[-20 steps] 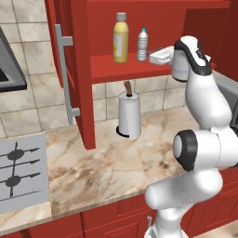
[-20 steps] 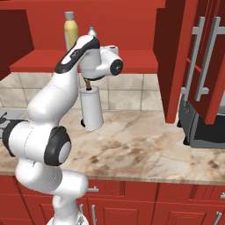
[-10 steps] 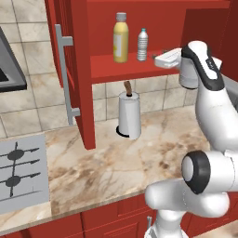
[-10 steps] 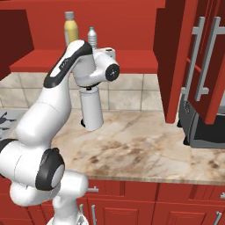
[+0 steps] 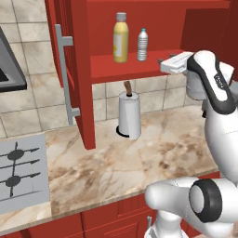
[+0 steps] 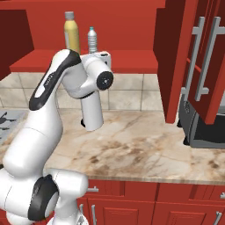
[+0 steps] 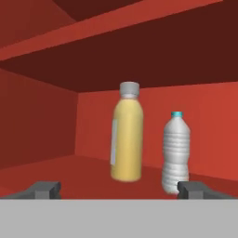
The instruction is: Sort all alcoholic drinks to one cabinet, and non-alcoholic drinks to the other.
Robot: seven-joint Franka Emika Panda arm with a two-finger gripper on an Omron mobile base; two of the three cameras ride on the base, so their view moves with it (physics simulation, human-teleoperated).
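On the red shelf (image 5: 139, 68) of the open wall cabinet with one bar handle (image 5: 65, 79), the pale-yellow juice bottle (image 5: 120, 39) and the smaller clear water bottle (image 5: 142, 45) stand upright side by side. Both non-alcoholic drinks appear again from the right base, juice bottle (image 6: 72, 34) and water bottle (image 6: 92, 40), above the arm. My gripper (image 5: 163, 62) hovers just right of them at shelf height, open and empty. Along the hand, the juice bottle (image 7: 127, 139) and water bottle (image 7: 176, 153) stand a short way beyond my gripper (image 7: 120, 189). The alcoholic drinks are out of view.
A paper towel roll (image 5: 128, 116) stands on the marble counter (image 5: 153, 158) under the shelf. A stove top (image 5: 18, 172) lies at the left. At the right, another cabinet's two-handled doors (image 6: 206, 57) hang open above a dark microwave (image 6: 204, 127).
The hand has drawn back a little to the right from the bottles, and the arm's elbow has swung right. The jaws stayed open and both bottles stayed put.
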